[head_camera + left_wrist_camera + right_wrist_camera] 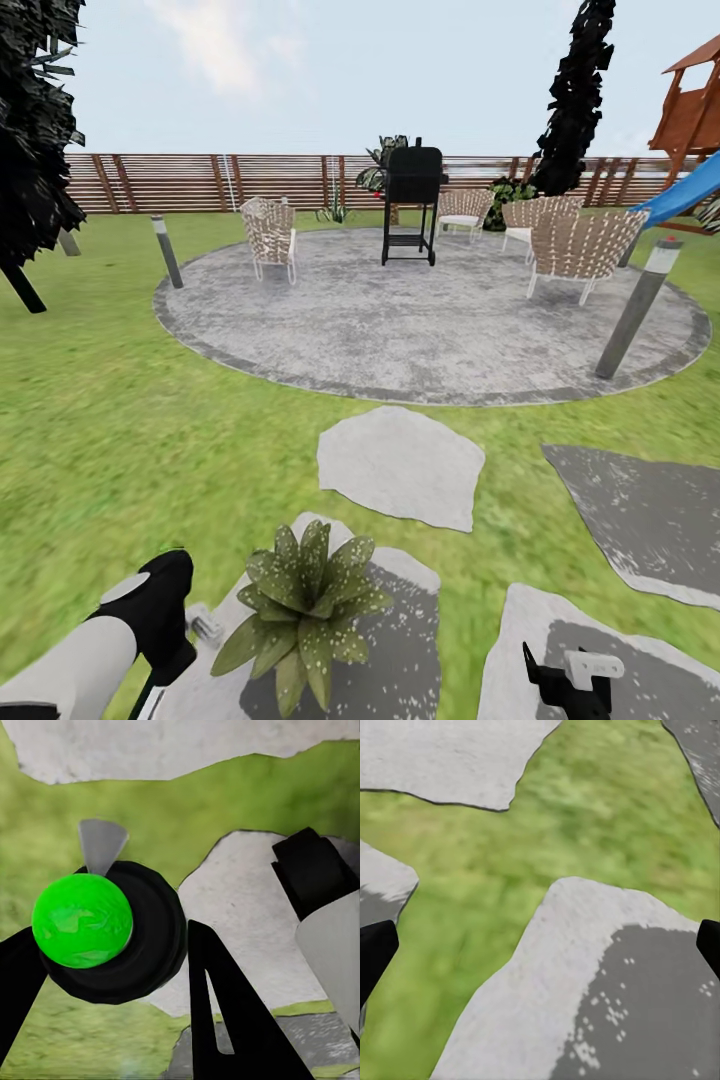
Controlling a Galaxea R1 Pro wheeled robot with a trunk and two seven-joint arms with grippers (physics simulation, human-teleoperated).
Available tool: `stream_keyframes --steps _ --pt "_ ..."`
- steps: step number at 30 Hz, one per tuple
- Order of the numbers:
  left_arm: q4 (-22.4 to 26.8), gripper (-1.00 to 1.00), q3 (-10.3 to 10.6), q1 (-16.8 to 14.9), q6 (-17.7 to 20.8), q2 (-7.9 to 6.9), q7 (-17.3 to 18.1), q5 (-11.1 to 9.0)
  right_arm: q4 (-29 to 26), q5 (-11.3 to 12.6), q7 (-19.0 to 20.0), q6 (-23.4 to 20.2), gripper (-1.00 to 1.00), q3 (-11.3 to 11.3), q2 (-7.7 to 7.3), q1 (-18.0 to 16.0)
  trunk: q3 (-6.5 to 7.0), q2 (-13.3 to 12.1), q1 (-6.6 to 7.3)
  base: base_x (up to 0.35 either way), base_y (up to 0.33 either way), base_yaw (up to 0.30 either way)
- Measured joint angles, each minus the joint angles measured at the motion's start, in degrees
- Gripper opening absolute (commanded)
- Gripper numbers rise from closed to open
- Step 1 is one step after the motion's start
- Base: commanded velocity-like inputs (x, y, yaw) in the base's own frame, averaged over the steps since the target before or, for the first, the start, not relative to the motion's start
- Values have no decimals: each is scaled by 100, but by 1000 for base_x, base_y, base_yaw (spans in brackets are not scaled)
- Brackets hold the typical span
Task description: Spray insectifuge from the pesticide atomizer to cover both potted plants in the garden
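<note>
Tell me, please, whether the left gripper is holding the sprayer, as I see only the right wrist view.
Observer: Yes, the left gripper is closed on the sprayer.
Operator: Is a potted plant close by?
Observer: One potted plant sits on a stepping stone right beside that gripper.
Operator: Has it been sprayed?
Observer: Whitish specks dot its leaves.
</note>
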State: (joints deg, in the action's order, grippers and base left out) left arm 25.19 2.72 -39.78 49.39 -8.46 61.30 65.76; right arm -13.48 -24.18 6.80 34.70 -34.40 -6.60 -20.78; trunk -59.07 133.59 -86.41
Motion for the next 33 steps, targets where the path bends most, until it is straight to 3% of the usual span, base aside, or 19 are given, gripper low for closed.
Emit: stream_keyframes --steps 7,15,18,24,30,33 --pt "17 -100 -2 407 7 4 -174 -74 9 1 0 0 100 -1 0 0 0 0 0 1 0 110" --pt "130 -100 -51 420 3 15 -179 -137 8 -6 0 0 100 0 0 0 0 0 0 1 -7 134" --pt "371 -100 -266 420 2 12 -181 -147 4 -8 0 1 100 0 0 0 0 0 1 77 -220 2" --pt "412 -100 -289 420 4 -4 -189 -141 5 -8 0 1 100 0 0 0 0 0 0 62 -234 0" --pt "360 -100 -303 421 9 -15 -646 -149 7 -8 0 1 100 0 0 0 0 0 -1 -38 -249 52" --pt "386 -100 -479 421 9 -20 -683 -155 8 -8 0 0 100 0 0 -1 0 0 -2 -161 -241 250"
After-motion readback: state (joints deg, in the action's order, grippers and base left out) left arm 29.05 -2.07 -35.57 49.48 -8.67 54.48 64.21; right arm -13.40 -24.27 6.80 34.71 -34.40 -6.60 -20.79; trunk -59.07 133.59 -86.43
